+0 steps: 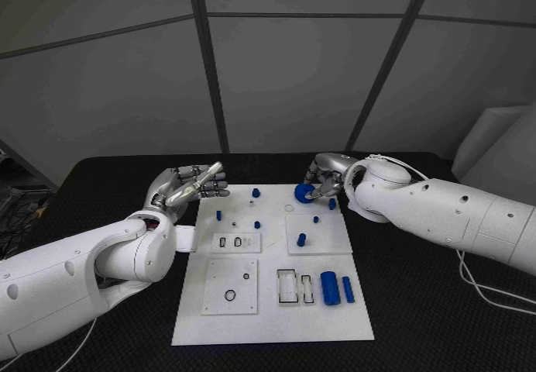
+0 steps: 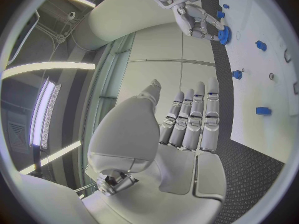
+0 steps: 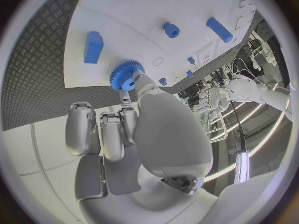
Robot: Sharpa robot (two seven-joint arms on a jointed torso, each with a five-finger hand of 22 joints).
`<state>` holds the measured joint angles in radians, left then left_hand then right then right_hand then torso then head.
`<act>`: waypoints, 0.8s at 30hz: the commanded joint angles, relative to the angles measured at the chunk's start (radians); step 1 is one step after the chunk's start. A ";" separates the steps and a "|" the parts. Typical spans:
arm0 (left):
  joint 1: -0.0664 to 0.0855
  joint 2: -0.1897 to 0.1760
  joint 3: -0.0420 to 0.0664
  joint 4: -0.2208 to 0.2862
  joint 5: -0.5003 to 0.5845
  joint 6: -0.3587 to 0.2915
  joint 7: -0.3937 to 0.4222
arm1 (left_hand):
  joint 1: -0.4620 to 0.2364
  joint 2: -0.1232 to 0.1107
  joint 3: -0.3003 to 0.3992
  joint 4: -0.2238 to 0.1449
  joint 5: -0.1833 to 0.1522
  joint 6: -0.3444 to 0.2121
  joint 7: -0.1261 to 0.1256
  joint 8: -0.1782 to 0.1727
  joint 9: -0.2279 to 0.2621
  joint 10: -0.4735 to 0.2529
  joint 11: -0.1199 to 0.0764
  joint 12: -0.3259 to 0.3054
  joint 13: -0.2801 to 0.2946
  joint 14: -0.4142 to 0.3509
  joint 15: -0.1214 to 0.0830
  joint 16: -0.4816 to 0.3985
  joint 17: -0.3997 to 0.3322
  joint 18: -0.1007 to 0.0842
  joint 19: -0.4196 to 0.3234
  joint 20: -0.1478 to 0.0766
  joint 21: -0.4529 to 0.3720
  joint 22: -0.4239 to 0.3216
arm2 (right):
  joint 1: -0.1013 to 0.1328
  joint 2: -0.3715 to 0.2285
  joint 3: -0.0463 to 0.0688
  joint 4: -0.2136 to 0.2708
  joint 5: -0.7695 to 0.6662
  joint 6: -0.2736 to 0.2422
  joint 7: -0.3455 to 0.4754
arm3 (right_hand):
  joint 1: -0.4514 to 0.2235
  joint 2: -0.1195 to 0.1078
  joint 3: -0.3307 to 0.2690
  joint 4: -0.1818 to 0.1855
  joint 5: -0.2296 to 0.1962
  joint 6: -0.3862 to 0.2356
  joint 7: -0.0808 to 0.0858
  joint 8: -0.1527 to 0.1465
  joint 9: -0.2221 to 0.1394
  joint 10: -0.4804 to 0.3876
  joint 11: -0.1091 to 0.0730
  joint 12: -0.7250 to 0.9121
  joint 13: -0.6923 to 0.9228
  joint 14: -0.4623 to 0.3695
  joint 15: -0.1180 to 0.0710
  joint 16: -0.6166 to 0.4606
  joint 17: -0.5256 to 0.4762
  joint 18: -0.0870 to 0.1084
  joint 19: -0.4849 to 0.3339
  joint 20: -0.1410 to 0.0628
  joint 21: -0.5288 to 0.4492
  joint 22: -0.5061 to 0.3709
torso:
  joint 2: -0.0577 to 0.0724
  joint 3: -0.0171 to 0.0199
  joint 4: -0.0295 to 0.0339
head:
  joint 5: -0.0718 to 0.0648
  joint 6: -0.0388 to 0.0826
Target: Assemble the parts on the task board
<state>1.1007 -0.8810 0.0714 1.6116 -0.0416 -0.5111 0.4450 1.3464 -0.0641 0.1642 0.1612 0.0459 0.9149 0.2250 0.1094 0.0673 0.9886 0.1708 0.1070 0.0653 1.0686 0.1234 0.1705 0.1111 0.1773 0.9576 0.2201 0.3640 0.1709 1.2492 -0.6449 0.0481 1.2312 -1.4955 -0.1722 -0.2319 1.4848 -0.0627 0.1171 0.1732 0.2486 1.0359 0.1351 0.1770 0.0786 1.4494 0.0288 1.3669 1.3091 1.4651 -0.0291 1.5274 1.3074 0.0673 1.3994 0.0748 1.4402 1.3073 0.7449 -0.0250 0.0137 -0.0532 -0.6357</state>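
The white task board (image 1: pixel 273 322) lies in the middle of the black table. My right hand (image 1: pixel 325 175) hovers at the board's far edge and pinches a blue gear (image 1: pixel 304 193) between thumb and fingers; the gear (image 3: pixel 126 75) sits just above the board's surface. My left hand (image 1: pixel 190 186) hangs over the board's far left corner with its fingers (image 2: pixel 190 122) stretched out and nothing in it. Several small blue pegs (image 1: pixel 255 191) stand on the far half of the board. A thick blue cylinder (image 1: pixel 330 287) and a thinner one (image 1: pixel 348 289) lie near the front right.
Two raised white plates (image 1: pixel 231 286) sit on the board's left side, one bearing a black ring (image 1: pixel 230 295). Rectangular slots (image 1: pixel 287 285) open beside the cylinders. A white cable (image 1: pixel 492 294) trails over the table at the right.
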 commanded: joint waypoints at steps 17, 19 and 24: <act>0.002 -0.001 0.001 -0.005 -0.003 0.014 0.001 | 0.001 0.011 0.001 -0.006 0.001 0.002 0.004 -0.006 -0.001 0.003 0.007 -0.004 -0.001 0.003 0.002 -0.003 0.001 0.002 0.006 0.003 0.002 -0.002 | 0.002 0.059 0.000 0.132 -0.103 -0.140 -0.019 | -0.022 -0.011 0.035 0.009 0.019 0.027 -0.015 -0.028 0.006 0.007 0.006 0.007 0.067 0.088 -0.004 0.005 0.182 -0.014 0.012 0.003 0.008 0.012 | 0.001 -0.0023 0.0050 | 0.011 0.010; 0.002 -0.001 0.001 -0.006 -0.003 0.014 0.001 | 0.001 0.011 0.001 -0.006 0.001 0.002 0.004 -0.006 -0.001 0.003 0.007 -0.004 -0.001 0.003 0.002 -0.003 0.001 0.002 0.006 0.003 0.002 -0.002 | 0.002 0.083 -0.004 0.122 -0.106 -0.138 -0.020 | -0.025 -0.013 0.037 0.010 0.017 0.028 -0.014 -0.029 0.006 0.007 0.007 0.006 0.066 0.088 -0.003 0.005 0.181 -0.013 0.011 0.004 0.008 0.012 | 0.001 -0.0019 0.0040 | 0.016 0.010; 0.002 0.000 0.001 -0.008 -0.003 0.014 0.002 | 0.001 0.011 0.001 -0.006 0.001 0.002 0.004 -0.006 -0.001 0.003 0.007 -0.004 -0.001 0.003 0.002 -0.003 0.001 0.002 0.006 0.003 0.002 -0.002 | 0.002 0.135 -0.018 0.095 -0.110 -0.130 -0.021 | -0.027 -0.014 0.038 0.011 0.017 0.028 -0.014 -0.031 0.005 0.007 0.007 0.006 0.066 0.088 -0.003 0.005 0.180 -0.014 0.011 0.004 0.008 0.012 | 0.002 -0.0018 0.0042 | 0.025 0.007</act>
<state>1.1007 -0.8822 0.0714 1.6036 -0.0416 -0.5094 0.4426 1.3465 -0.0642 0.1643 0.1612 0.0459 0.9149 0.2250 0.1094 0.0673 0.9886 0.1708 0.1064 0.0653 1.0686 0.1234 0.1705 0.1109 0.1774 0.9576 0.2201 0.3640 0.1710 1.2500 -0.5173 0.0310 1.3338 -1.5836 -0.2891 -0.2442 1.4722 -0.0776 0.1484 0.1854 0.2687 1.0362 0.1354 0.1468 0.0786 1.4545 0.0339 1.3706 1.3086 1.4650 -0.0289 1.5274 1.3080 0.0618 1.4028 0.0783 1.4443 1.3079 0.7462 -0.0270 0.0177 -0.0318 -0.6274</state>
